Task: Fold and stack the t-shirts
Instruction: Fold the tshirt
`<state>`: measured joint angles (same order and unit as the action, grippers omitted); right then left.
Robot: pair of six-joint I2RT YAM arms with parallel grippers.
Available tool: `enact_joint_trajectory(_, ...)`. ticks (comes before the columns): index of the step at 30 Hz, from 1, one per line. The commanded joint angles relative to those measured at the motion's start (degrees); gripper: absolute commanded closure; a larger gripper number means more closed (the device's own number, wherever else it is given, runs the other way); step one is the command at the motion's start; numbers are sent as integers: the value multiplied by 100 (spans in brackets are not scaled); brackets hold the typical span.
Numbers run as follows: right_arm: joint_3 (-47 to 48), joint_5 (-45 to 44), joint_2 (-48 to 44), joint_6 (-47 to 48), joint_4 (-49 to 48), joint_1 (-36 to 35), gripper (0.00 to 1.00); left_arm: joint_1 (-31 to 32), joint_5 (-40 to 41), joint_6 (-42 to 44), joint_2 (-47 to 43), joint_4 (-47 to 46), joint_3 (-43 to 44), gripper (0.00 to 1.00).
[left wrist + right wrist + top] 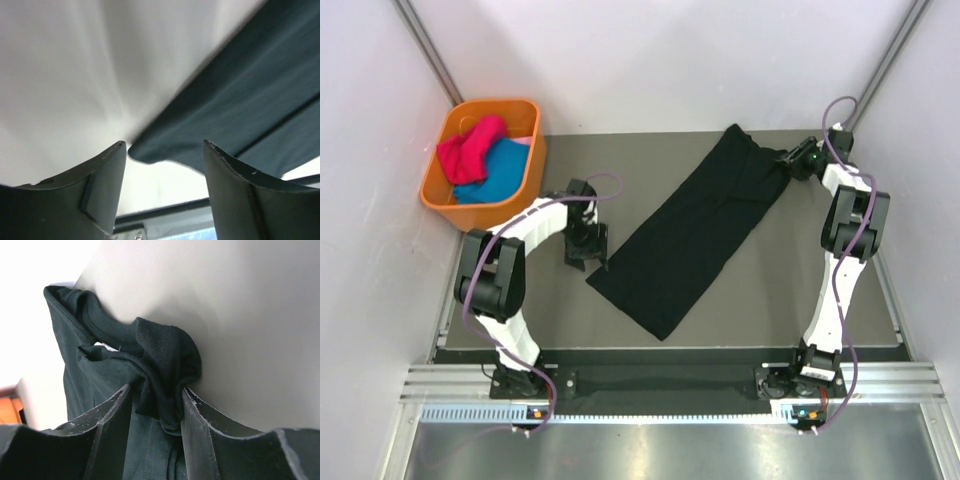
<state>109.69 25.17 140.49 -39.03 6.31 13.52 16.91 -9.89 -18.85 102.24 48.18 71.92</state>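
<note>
One black t-shirt (pixel 695 230) crosses the seemingly grey table (pixel 800 290).

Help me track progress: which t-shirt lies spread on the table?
The large black cloth t-shirt, stretched diagonally across the table; the magenta-pink shirt and teal-blue shirt lie bunched in the orange plastic basket.

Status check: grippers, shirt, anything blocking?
Left gripper open at corner of black t-shirt. Right gripper around its bunched collar, grip unclear. Shirt lies diagonal on table. Nothing blocking.

Shirt (pixel 695 235) on table (pixel 790 285), basket (pixel 528 175) left
</note>
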Motion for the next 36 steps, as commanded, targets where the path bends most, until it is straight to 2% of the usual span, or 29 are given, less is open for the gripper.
enact_joint_trajectory(1,342,251,190,97,292,10,57,-30,-39,-109,-405,123,-624,34)
enact_joint_trajectory(5,237,287,181,36,187,11,57,-21,-241,-294,-503,-239,-1136,39)
enact_joint_trajectory(8,307,322,295,-96,117,10,58,-21,-285,-268,-372,-440,-1242,50)
enact_joint_trajectory(10,316,296,304,-114,55,-7,60,-21,-321,-242,-223,-494,-1207,72)
enact_joint_trajectory(12,316,261,287,-97,-67,-51,72,-21,-260,-311,-143,-442,-1154,100)
enact_joint_trajectory(13,334,226,313,-70,-68,-68,76,-21,-216,-338,-186,-415,-1154,100)
enact_joint_trajectory(14,360,173,321,-61,-59,-86,85,-21,-163,-391,-256,-415,-1189,100)
enact_joint_trajectory(17,395,120,348,-166,-217,-104,94,-21,-13,-663,-713,-485,-1548,100)
enact_joint_trajectory(23,747,32,602,-360,-541,-305,94,400,-84,-1682,-1785,-696,-2594,100)
enact_joint_trajectory(28,756,-135,690,-640,-1061,-446,94,910,31,-3026,-2918,-1047,-3595,100)
enact_joint_trajectory(33,1028,-284,980,-896,-1543,-719,94,1920,513,-4395,-3744,-1425,-4124,100)
enact_joint_trajectory(34,1046,-328,1024,-1035,-1632,-763,94,2261,575,-4582,-3798,-1530,-4255,100)
enact_joint_trajectory(36,1028,-433,1130,-1203,-1842,-868,95,2544,655,-5064,-3799,-1924,-4361,100)
